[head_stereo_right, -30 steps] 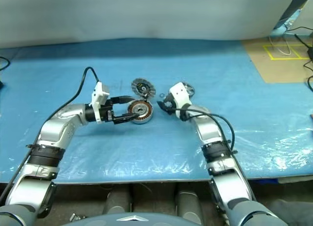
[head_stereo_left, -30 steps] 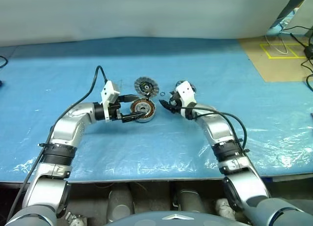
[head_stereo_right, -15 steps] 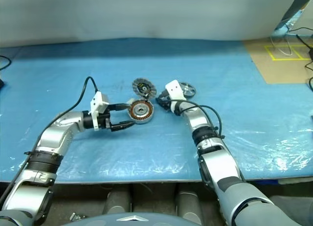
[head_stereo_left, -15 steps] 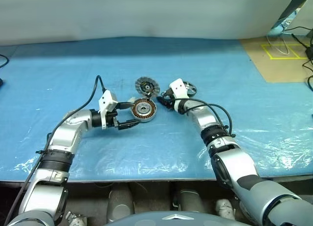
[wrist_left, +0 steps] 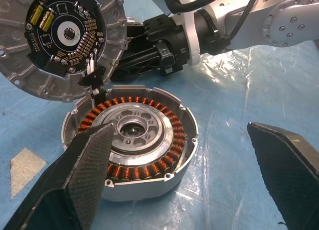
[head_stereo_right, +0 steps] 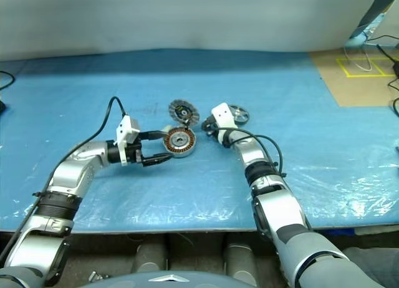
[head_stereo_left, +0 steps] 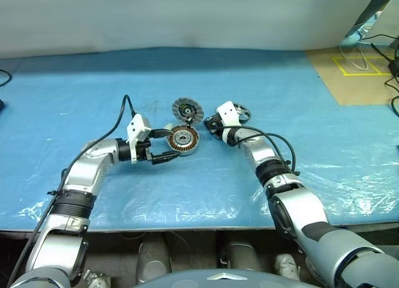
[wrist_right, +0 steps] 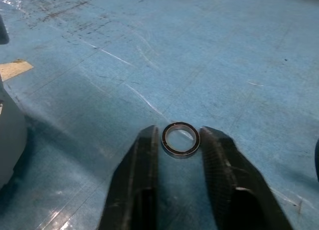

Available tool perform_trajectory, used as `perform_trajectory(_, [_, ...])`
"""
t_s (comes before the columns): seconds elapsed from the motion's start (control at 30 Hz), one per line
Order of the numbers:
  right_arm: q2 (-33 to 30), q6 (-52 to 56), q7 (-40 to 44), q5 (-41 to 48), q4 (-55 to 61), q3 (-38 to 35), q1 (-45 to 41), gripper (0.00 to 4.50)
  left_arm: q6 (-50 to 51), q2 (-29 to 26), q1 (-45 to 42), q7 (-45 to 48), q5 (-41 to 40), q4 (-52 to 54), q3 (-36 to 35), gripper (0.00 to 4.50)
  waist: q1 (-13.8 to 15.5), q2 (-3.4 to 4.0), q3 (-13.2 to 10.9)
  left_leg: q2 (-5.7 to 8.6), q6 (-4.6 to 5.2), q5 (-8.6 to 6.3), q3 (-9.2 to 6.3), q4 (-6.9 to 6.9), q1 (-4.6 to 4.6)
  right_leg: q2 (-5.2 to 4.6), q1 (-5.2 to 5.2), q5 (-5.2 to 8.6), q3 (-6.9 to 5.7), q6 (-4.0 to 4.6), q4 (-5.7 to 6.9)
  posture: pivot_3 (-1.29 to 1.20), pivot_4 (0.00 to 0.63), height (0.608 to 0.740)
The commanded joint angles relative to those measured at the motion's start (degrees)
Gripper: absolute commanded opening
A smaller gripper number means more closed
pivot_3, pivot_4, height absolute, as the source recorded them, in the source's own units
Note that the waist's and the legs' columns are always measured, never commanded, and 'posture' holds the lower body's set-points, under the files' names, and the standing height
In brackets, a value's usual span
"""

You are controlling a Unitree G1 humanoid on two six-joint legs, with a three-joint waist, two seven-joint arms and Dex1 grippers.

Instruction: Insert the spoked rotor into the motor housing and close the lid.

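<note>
Rotor: it is seen lying flat on the worktop [head_stereo_left: 293, 95], right of the housing and just beyond the right arm's wrist; rotor [head_stereo_right: 238, 113] has a black rim and shiny silver spokes.
Rotor to right end effector: the rotor is placed to the right and slightly far of the right end effector [wrist_right: 179, 132], which is pointed left, away from it; a turn back toward the right is judged to be needed.
Nearer arm: the right arm is judged the nearer one; the left is separated from the rotor by the housing.
Rotor axis: no long axis is presented by the flat disc; a grip across the rim or by a spoke is judged likely.
Housing: the housing [wrist_left: 130, 149] is set upright and open-topped, a silver-grey metal cup with copper-brown windings ringed round a bright hub; no rotor is seated in it yet.
Lid: the lid [wrist_left: 59, 41] is propped tilted against the far side of the housing, its finned face with a dark circuit centre turned to view.
Left end effector: the left end effector [head_stereo_left: 169, 144] is spread wide, with the housing's left side taken between its two black textured fingers; nothing is gripped.
Right end effector: it is narrowed onto a small dark ring [wrist_right: 180, 153] lying on the worktop, both fingers apparently touching the ring's rim.
Worktop: it is covered by a glossy blue sheet, scuffed and wrinkled.
</note>
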State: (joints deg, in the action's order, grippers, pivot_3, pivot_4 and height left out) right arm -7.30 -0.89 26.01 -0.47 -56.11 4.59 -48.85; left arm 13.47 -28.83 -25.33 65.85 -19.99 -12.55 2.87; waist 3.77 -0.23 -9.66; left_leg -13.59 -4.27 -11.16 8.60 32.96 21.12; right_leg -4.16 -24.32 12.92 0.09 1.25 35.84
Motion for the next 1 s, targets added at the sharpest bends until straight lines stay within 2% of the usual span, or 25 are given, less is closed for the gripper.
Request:
perform_trajectory(0.03, [-0.43,0.71,0.02,-0.41,-0.71,-0.38,0.35,0.56,-0.71,-0.12,-1.0,0.24,-0.14,0.99,-0.2,4.5,0.0,0.0,0.0,0.0,0.0,0.0,0.0,0.0,0.0,0.0,0.0,0.0,0.0,0.0,0.0,0.0,0.15,0.74])
perform_trajectory(0.13, [-1.09,1.55,1.8,0.12,2.49,-0.32,1.75,0.56,-0.21,-0.37,-0.92,0.41,-0.41,1.43,-0.33,4.5,0.01,0.0,0.0,0.0,0.0,0.0,0.0,0.0,0.01,0.0,0.0,0.0,0.0,0.0,-0.02,0.0,0.15,0.74])
perform_trajectory(0.23, [-2.21,3.54,4.33,1.09,10.93,-0.04,5.19,0.56,0.51,-0.54,-0.8,0.35,-0.84,2.23,-0.6,4.5,0.27,0.0,0.0,0.0,0.0,0.0,0.0,-0.04,0.04,0.0,0.0,0.0,-0.02,0.0,-0.07,0.0,0.15,0.74])
perform_trajectory(0.5, [-10.29,25.29,13.89,10.91,54.27,-1.07,20.98,0.56,2.13,-0.6,0.37,0.29,-1.7,4.67,-0.69,4.5,0.28,0.01,-0.02,0.01,0.0,0.0,-0.01,-0.22,0.08,0.01,0.0,-0.13,-0.06,-0.22,-0.23,0.0,0.15,0.74])
perform_trajectory(0.63, [-14.61,34.6,17.05,16.83,66.39,-1.47,23.43,0.56,2.2,-0.38,0.32,0.29,-2.04,3.23,-1.06,4.5,0.16,0.01,-0.02,-0.02,-0.01,-0.01,-0.01,-0.3,-0.07,0.08,0.0,-0.1,0.0,-0.17,-0.22,0.0,0.15,0.74])
perform_trajectory(0.8, [-15.35,43.46,20.19,25.0,70.31,-1.48,20.92,0.56,0.09,-0.48,-0.59,0.53,-1.35,-0.03,-1.33,4.5,0.16,0.01,-0.02,0.01,-0.01,-0.01,0.01,-0.27,-0.1,0.07,0.0,0.0,0.09,-0.03,-0.23,0.0,0.15,0.74])
perform_trajectory(0.9, [-13.76,42.45,20.09,23.83,66.57,1.23,18.26,0.56,-1.24,-0.41,-1.23,0.23,-1.0,-1.81,-1.53,4.5,0.14,0.01,-0.02,0.01,-0.01,-0.01,0.01,-0.26,-0.09,0.05,0.0,0.0,0.07,-0.03,-0.22,0.0,0.15,0.74])
perform_trajectory(1.0, [-12.57,38.5,21.33,19.25,61.36,7.81,15.29,0.56,-2.54,-0.44,-1.55,0.05,-0.76,-3.24,-1.71,4.5,0.09,0.01,-0.02,0.0,-0.01,0.0,0.01,-0.26,-0.09,0.06,0.0,0.0,0.06,-0.02,-0.22,0.0,0.15,0.74])
